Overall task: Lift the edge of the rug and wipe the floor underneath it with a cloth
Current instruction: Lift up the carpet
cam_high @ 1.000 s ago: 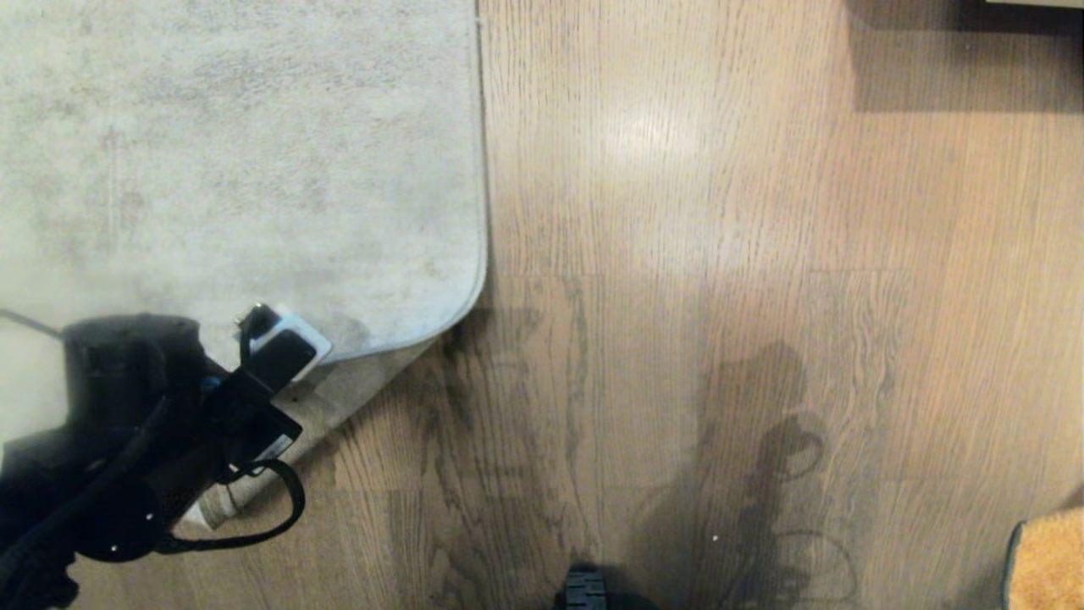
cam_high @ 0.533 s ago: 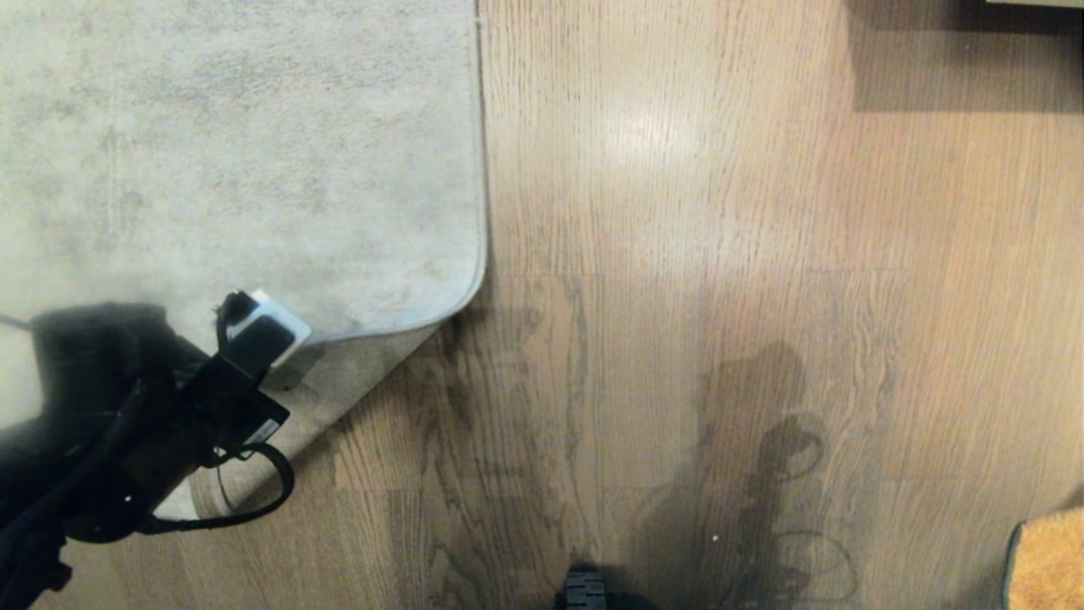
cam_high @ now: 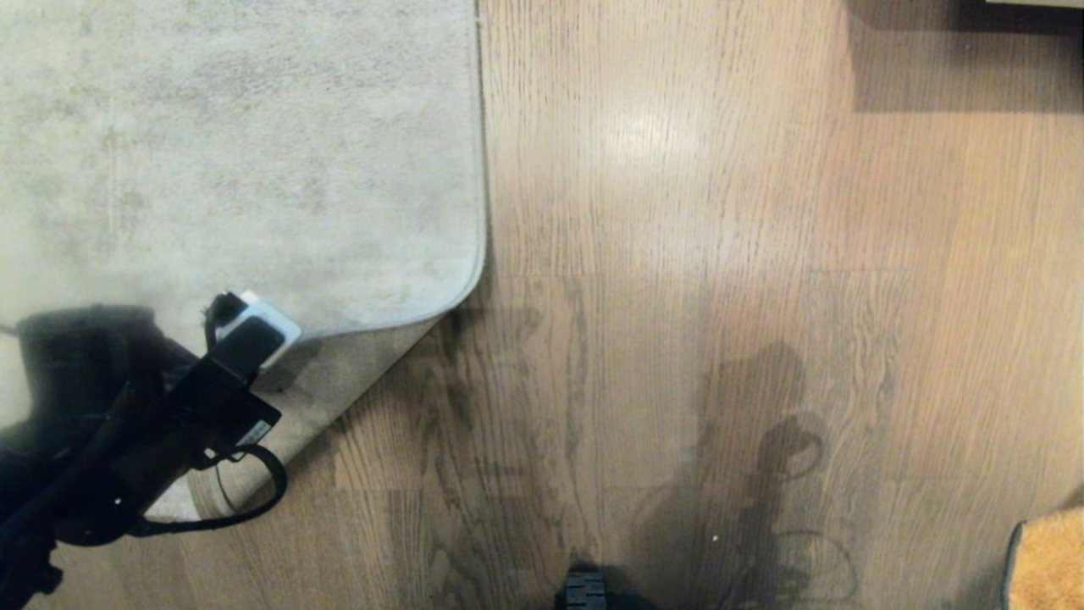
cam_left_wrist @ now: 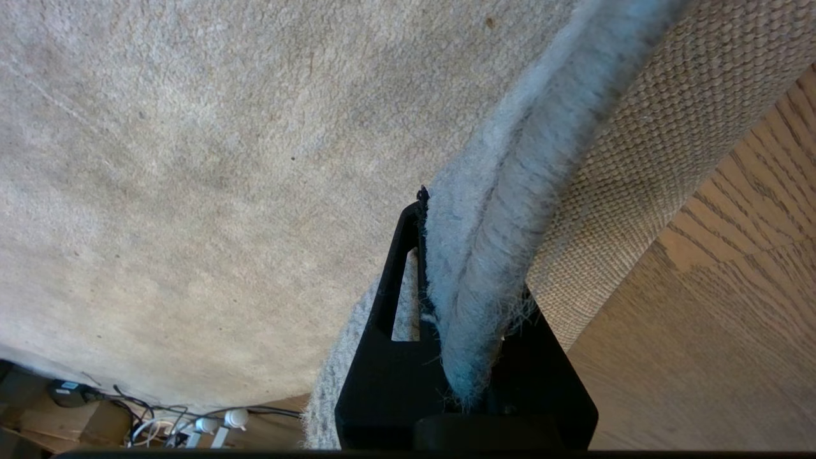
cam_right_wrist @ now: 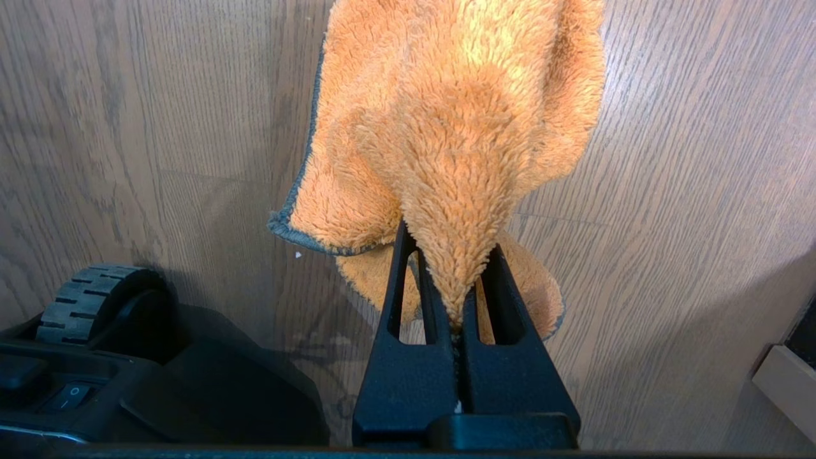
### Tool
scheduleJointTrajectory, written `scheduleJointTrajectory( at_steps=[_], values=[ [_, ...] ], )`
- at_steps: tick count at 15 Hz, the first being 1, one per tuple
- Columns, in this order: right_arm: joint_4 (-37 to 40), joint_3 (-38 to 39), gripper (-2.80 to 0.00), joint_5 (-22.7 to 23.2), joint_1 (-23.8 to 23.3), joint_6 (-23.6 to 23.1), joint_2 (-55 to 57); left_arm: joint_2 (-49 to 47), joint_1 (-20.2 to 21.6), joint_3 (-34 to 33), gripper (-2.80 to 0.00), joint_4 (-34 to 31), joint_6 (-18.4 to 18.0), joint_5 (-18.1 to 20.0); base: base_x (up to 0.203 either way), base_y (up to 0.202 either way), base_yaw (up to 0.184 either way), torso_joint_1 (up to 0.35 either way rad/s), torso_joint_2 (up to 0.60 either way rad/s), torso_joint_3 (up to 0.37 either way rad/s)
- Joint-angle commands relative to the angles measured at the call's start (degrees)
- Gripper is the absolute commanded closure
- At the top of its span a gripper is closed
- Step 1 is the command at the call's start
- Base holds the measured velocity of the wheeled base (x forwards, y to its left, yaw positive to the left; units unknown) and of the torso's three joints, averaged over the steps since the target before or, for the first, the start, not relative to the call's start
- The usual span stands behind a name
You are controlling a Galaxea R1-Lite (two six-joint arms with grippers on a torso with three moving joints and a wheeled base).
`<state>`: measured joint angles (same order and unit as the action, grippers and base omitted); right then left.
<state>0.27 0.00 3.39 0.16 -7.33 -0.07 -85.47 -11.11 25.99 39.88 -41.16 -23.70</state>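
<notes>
While the left tool (cam_left_wrist: pixel 475 357) is clamped nearly shut on the rug edge (cam_left_wrist: pixel 491 255), the fringe of the border is pinched between its jaws and the beige woven backing (cam_high: pixel 339 381) hangs turned up just beyond them, with the floor (cam_high: pixel 677 254) bare on the far side of the fold. To do this step well, I judge the lift should carry the corner higher and back over the rug's pile, so the fold opens a wide strip of boards rather than a narrow wedge; the grip looks shallow on the border, so a slow, even pull seems safer than a jerk that might slip the pile free.

The right tool (cam_right_wrist: pixel 456 319) is closed tight on a bunched fold of the cloth (cam_right_wrist: pixel 446 127), which hangs beyond its tips just above the boards, well apart from the lifted corner; in the head view only the cloth's corner shows. It must cross to the uncovered strip.

Brown wood-grain planks with dark streaks and a soft glare run beside the rug. Behind the left tool, cables and plugs (cam_left_wrist: pixel 197 427) lie at the rug's far border. A ridged wheel (cam_right_wrist: pixel 95 306) of the base sits near the right tool.
</notes>
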Motion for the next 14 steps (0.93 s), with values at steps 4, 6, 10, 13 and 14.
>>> scheduleJointTrajectory(
  at_steps=[4,6,10,13,14],
  values=[
    [0.0,0.0,0.0,0.0,0.0,-0.1,0.1,0.0,0.1,-0.4,0.0,0.2,-0.2,-0.2,0.0,0.0,0.0,0.0,0.0,0.0],
    [0.0,0.0,0.0,0.0,0.0,-0.1,0.1,0.0,0.2,-0.6,0.0,0.2,0.0,-0.2,0.0,0.0,0.0,0.0,0.0,0.0],
    [0.0,0.0,0.0,0.0,0.0,-0.1,0.1,0.0,0.5,-0.7,0.0,0.2,0.1,-0.3,0.0,0.0,0.0,0.0,0.0,0.0],
    [0.0,0.0,0.0,0.0,0.0,-0.1,0.1,-0.2,0.5,-0.7,0.0,0.2,0.2,-0.3,0.0,0.0,0.0,0.0,0.0,0.0],
    [0.0,0.0,0.0,0.0,0.0,-0.1,0.1,-0.2,0.4,-0.7,0.0,0.2,0.2,-0.3,0.0,0.0,0.0,0.0,0.0,0.0]
  ],
)
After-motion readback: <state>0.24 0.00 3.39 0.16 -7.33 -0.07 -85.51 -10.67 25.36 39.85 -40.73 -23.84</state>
